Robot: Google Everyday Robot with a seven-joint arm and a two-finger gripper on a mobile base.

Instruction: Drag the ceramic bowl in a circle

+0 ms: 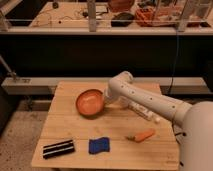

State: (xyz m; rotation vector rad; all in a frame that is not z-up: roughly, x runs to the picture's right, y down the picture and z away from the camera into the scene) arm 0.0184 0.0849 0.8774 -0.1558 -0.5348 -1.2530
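Note:
The ceramic bowl (89, 103), round, shallow and orange, sits on the wooden table (120, 127) a little left of its middle. Its right side looks slightly raised. My gripper (105, 98) is at the bowl's right rim, at the end of the white arm that reaches in from the right. The wrist hides where the gripper meets the rim.
A blue sponge (99, 145) lies near the front edge, with a black striped block (58, 148) to its left and a small orange carrot (141, 135) to its right. Behind the table runs a dark counter wall with a shelf of clutter above it.

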